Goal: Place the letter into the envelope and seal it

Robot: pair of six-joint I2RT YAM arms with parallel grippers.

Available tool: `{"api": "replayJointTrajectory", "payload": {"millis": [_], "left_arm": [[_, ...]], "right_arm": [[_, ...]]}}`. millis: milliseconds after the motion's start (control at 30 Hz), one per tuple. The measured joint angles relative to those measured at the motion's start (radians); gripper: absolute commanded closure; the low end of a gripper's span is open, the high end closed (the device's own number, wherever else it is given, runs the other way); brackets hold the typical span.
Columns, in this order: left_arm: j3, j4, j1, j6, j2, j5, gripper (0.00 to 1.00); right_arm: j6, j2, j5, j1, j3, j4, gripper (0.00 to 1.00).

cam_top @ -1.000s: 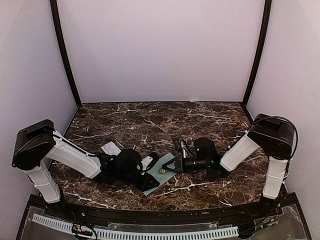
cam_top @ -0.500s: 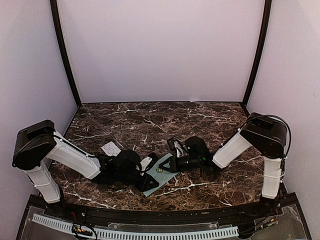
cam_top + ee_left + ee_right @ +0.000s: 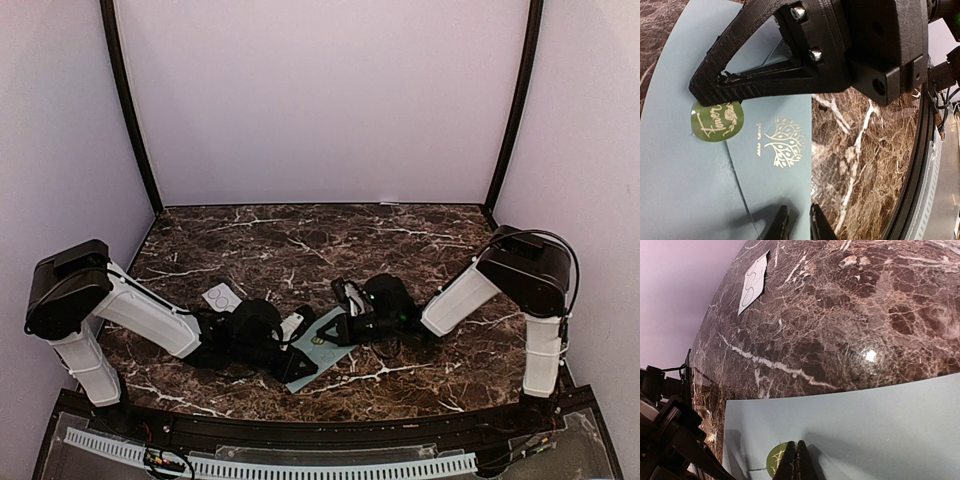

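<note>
Right wrist: closed fingers [image 3: 789,466] press green sticker [image 3: 774,459] on the envelope [image 3: 865,430].

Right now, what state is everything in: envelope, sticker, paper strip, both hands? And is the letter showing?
envelope: flat on the table, flap folded down.
green sticker: over the flap's tip, pressed by the right hand.
letter: not visible in any view.
paper strip: flat on the table, apart from the envelope, untouched.
right hand: shut, tips on the green sticker.
left hand: narrow gap between fingers, tips at the envelope's edge.
</note>
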Motion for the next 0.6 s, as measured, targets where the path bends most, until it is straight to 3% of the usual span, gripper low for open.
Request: {"api": "replayJointTrajectory", "payload": {"millis": [233, 600], "left_arm": [[0.000, -0.001, 0.004, 0.000, 0.000, 0.005, 0.86], [0.000, -0.007, 0.012, -0.015, 0.000, 0.010, 0.88]], "right_arm": [[-0.014, 0.000, 0.003, 0.002, 0.003, -0.006, 0.99], [-0.034, -0.003, 0.014, 0.012, 0.015, -0.016, 0.70]]}}
